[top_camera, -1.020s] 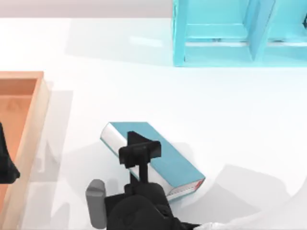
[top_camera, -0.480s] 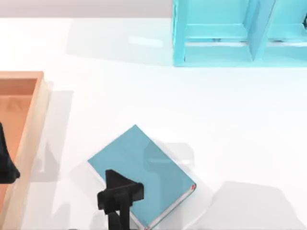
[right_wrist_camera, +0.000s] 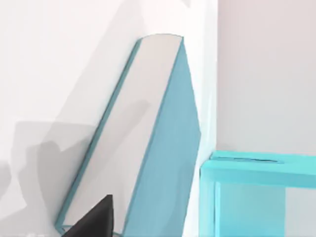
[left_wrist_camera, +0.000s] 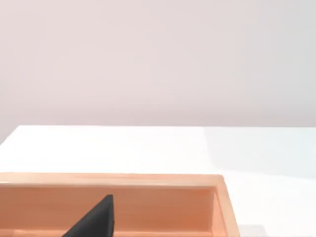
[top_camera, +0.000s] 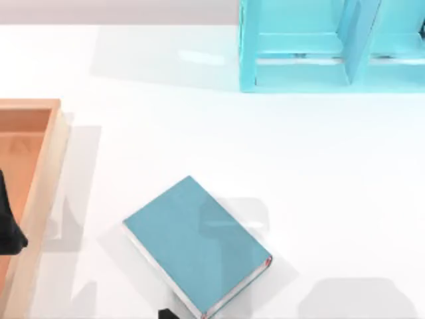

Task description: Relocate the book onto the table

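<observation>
The book (top_camera: 196, 244) now lies flat on the bench (top_camera: 199, 133), freed; the right claw (top_camera: 166, 314) has backed off, grip state unclear. Task looks done. Left claw (top_camera: 8, 226) parked over the tray (top_camera: 46, 173).

I see a plain white table (top_camera: 199, 133) carrying three things. A teal-blue book (top_camera: 196, 256) lies flat on it near the front edge, turned diagonally. A wooden orange-brown tray (top_camera: 36, 166) sits at the left edge. A light blue shelf unit (top_camera: 332, 46) stands at the far right.
</observation>
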Motion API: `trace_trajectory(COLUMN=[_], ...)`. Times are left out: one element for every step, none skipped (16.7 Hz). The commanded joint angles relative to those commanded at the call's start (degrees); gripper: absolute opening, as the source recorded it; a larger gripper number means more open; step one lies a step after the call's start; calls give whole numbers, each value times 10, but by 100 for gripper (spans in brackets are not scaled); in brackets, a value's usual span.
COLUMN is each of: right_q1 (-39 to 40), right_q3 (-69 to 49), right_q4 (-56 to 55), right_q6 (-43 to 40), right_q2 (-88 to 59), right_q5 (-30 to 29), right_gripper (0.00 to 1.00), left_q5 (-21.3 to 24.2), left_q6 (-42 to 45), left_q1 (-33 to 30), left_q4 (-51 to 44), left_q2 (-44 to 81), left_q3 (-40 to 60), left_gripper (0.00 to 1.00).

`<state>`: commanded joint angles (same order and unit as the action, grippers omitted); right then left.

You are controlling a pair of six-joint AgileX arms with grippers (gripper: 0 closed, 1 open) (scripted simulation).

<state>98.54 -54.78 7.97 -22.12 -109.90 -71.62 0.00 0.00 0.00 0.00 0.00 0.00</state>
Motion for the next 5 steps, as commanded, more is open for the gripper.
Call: trace_trajectory(right_q1=[1,1,-1,-2,-2], right_q3=[-3,-5,-6,-7,-7], right_q4=[24,42,53,59,60], right_q6=[13,22,29,33,34], right_q2=[1,2,2,3,3], right_q5=[-9,-17,-22,-24,-25], right_gripper=[100,100,100,100,100], left_q5=[0,0,0,0,0], left_q6=[0,0,0,0,0], left_q1=[0,0,0,0,0], left_q4=[0,0,0,0,0], left_q2=[0,0,0,0,0], left_q3=[0,0,0,0,0], left_gripper=[100,100,100,100,100])
